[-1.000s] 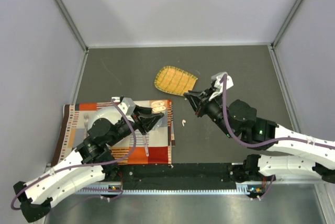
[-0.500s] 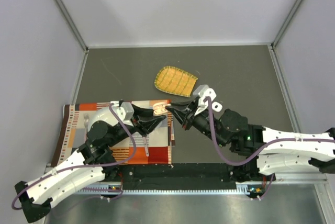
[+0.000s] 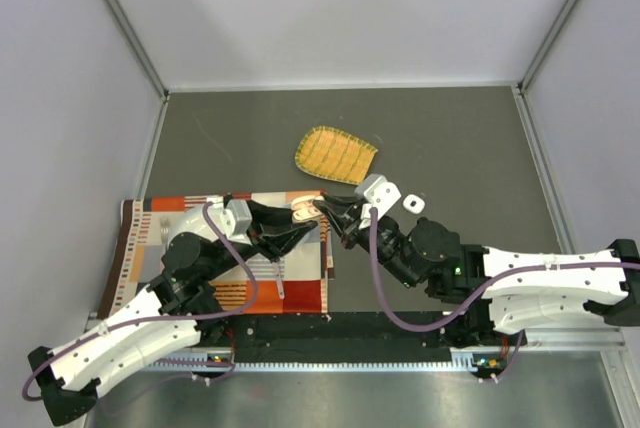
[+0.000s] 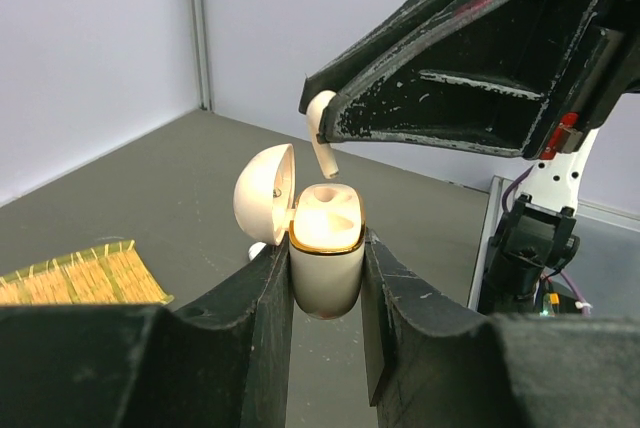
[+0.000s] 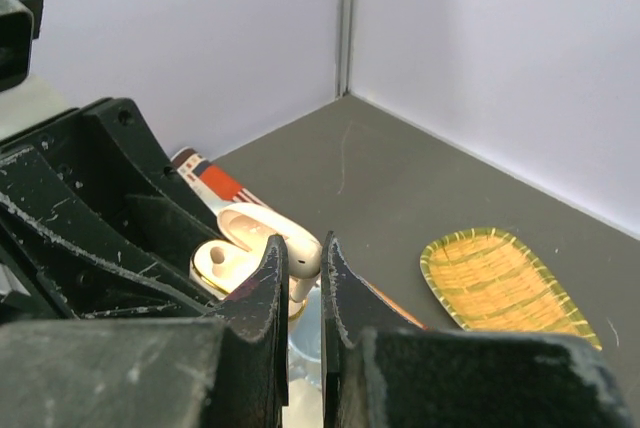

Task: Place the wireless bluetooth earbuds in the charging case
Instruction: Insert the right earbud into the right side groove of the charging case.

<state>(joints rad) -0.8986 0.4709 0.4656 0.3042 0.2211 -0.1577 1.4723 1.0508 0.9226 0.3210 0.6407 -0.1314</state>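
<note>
Table (image 3: 450,138): dark grey, matte, faintly scuffed; pale walls on three sides.
Placemat (image 3: 300,293): striped orange, red and brown cloth at about 8 o'clock in the top view, flat under the left arm.
Woven tray (image 3: 335,154): yellow straw oval, ribbed, near centre toward 12 o'clock; both wrist views catch it too.
Left gripper (image 4: 325,278): scratched black fingers clamped on the charging case (image 4: 326,253), held upright above the placemat.
Charging case: glossy cream, rounded, gold rim; domed lid hinged open toward 10 o'clock. Both wrist views show the hollow inside.
Right gripper (image 5: 302,273): fingers pressed together on one earbud (image 4: 320,128).
Earbud: white, comma-shaped, stem pointing down, just above the case mouth, not touching it.
</note>
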